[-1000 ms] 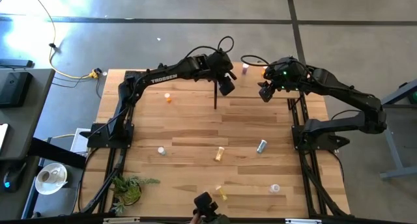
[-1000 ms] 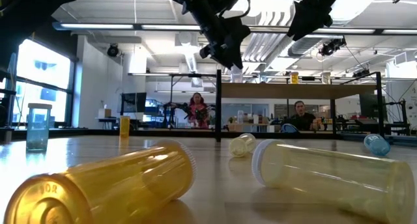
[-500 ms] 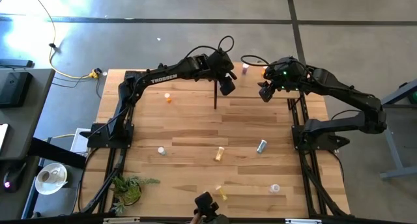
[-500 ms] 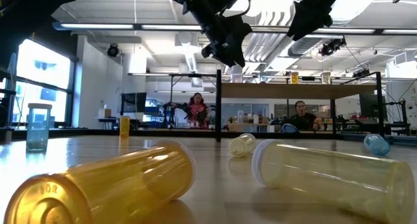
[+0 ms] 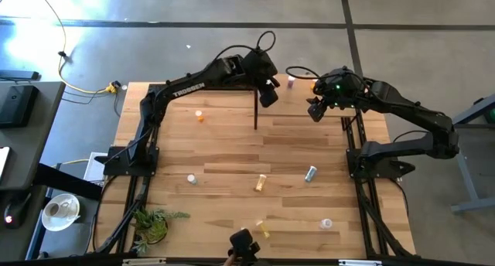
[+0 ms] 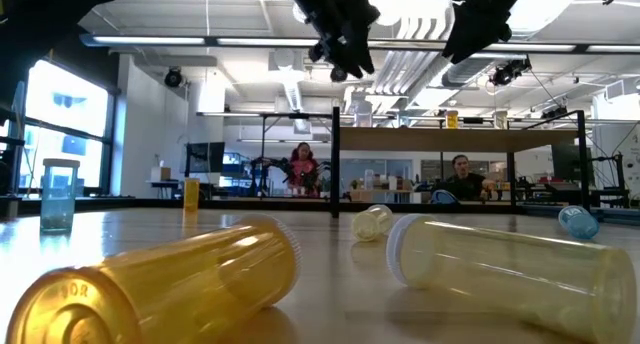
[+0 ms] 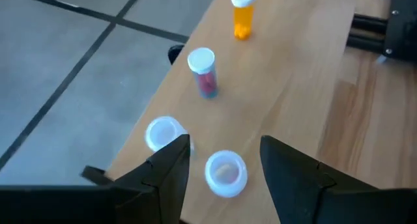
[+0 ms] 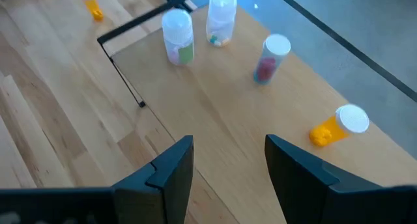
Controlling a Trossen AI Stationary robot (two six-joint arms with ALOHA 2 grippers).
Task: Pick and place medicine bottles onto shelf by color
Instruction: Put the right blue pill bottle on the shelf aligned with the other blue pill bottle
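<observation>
Above the shelf, the left claw was part open and empty over two clear bottles. The right claw was part open too.

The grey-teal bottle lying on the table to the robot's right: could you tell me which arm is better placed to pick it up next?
Probably the right. The grey-teal bottle lies nearer the right arm's side, and the right gripper hangs open and empty above the shelf. The left gripper, also open, is farther away.
</observation>
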